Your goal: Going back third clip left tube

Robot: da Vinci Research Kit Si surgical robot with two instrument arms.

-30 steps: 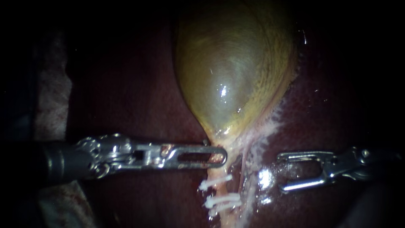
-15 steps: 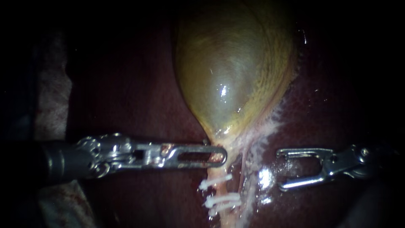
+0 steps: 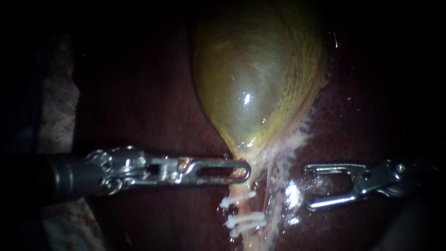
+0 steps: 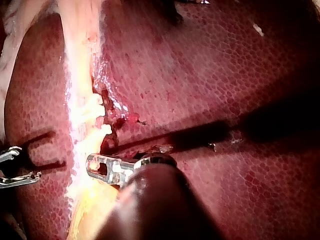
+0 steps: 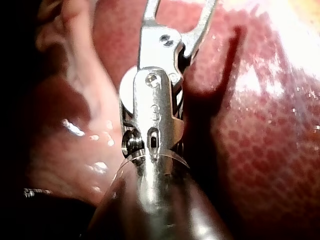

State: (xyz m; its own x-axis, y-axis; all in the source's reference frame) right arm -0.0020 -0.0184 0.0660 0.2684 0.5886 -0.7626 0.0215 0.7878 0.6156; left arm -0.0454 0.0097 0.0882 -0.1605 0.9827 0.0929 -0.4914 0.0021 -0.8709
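The pale left tube (image 3: pixel 241 188) runs down from the neck of the gallbladder (image 3: pixel 255 79) and carries three white clips (image 3: pixel 238 199), two of them close together lower down (image 3: pixel 245 222). My left instrument (image 3: pixel 246 172) lies across the neck just above the top clip, its slotted jaws shut on that tissue. My right instrument (image 3: pixel 307 186) hovers to the right of the tube, jaws open and empty, apart from the clips. In the left wrist view the clips (image 4: pixel 97 107) sit on the tube ahead of the left instrument (image 4: pixel 92 167), with the right instrument (image 4: pixel 27 162) open beyond it.
Dark red liver (image 3: pixel 153 116) surrounds the gallbladder. A whitish frayed tissue strip (image 3: pixel 290 144) runs along the gallbladder's right edge, with a wet glint (image 3: pixel 291 193) near the right instrument. Pale cloth-like material (image 3: pixel 55 107) lies at the far left.
My right instrument's open jaws have drifted slightly up and to the left, toward the tube. The left instrument and the clips have not moved.
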